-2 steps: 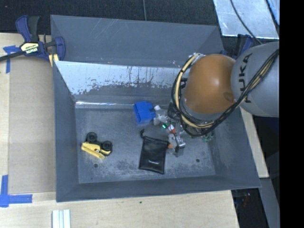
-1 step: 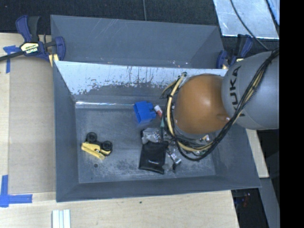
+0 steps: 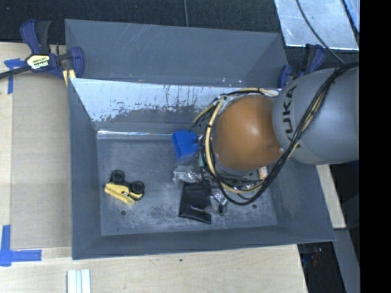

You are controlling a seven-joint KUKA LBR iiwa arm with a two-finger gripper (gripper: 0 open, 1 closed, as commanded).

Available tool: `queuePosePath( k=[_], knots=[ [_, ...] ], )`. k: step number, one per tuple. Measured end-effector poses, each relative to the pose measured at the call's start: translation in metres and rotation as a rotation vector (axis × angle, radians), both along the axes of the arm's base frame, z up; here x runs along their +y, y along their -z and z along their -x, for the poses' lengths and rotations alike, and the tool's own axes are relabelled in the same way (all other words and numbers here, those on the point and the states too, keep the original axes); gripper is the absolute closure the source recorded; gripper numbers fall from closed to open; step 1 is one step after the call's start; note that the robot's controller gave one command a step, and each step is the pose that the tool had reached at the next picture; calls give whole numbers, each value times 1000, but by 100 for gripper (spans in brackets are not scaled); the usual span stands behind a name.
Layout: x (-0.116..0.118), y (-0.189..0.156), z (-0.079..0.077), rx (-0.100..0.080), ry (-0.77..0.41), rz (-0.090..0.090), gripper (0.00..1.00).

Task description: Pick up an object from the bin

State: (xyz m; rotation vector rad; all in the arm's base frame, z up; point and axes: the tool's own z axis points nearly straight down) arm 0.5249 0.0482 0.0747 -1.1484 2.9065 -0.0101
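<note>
1. The grey metal bin point(image 3: 153, 60) is the largest thing. Its sloped walls go down to a flat floor, and the few loose things lie there well apart from each other, not in a heap.
2. The arm point(image 3: 324, 121) comes in from the right, over the right wall, and its wrist hangs above the middle of the floor.
3. The orange cover point(image 3: 244, 133) on the wrist, with yellow and black cables around it, hides most of the gripper point(image 3: 197, 177) from above. Only some metal parts show at its lower left edge. I cannot tell how far the gripper is open, and nothing shows in it.
4. A flat black piece point(image 3: 195, 203) lies on the floor just below these metal parts. It is very near, maybe touching. I think it is the likeliest thing to pick. Because it is flat, the gripper should go down fully to the floor and close across the narrow side, not the wide one.
5. A small blue block point(image 3: 184, 144) stands near the back wall, just left of the cover. It is also close, so a straight descent is better, so as not to push it away or catch it by mistake.
6. A small yellow and black toy point(image 3: 124, 191) lies far to the left, well apart from the gripper, and it does not disturb this step.
</note>
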Motion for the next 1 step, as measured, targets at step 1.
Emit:
queuePosePath(
  k=[1],
  knots=[
    [16,3,-1,2,-281,-1,100]
  ],
)
